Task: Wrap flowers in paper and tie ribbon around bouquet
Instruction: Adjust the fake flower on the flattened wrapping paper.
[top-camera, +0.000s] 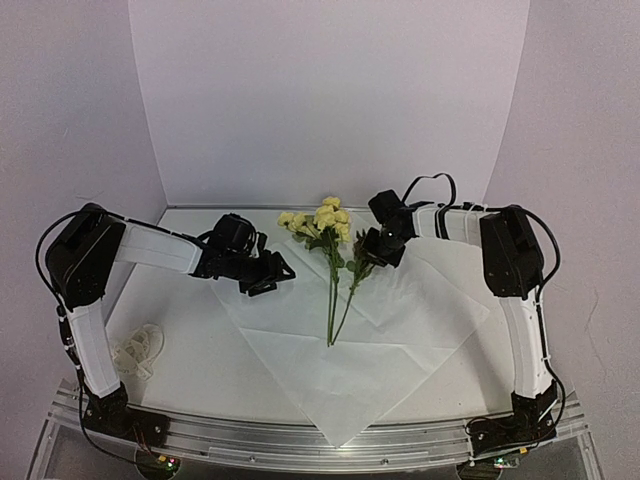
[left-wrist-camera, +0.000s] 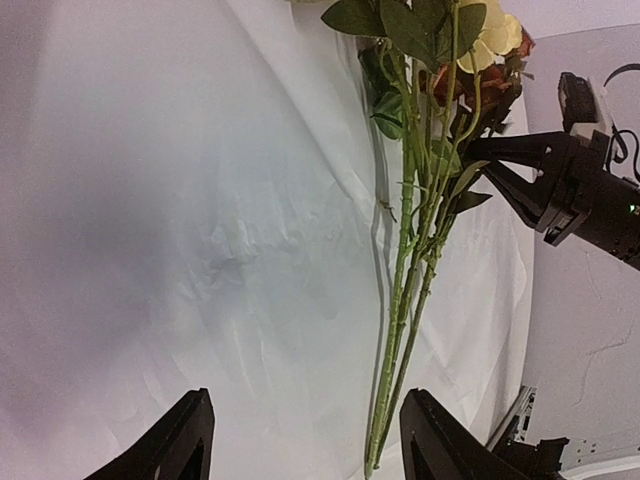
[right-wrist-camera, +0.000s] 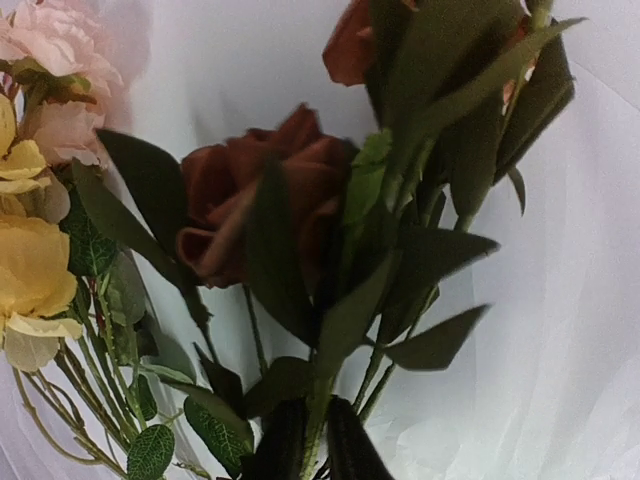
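White table (top-camera: 200, 370), white walls. Flowers (top-camera: 331, 272) lie mid-table on the paper (top-camera: 340, 385). Right gripper (top-camera: 362, 262) pinches one stem; left gripper (top-camera: 270, 272) open, empty, just left. Stems prob. thin & bendy: hold low, softly.

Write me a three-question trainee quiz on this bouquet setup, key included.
1. Fill in: the right end effector is shut on the flowers by their ____.
2. True or false: the left end effector is open and holds nothing.
3. The ribbon lies: A) on the table, left of the paper; B) across the flowers; C) in the right end effector.
Key: 1 stems; 2 true; 3 A.
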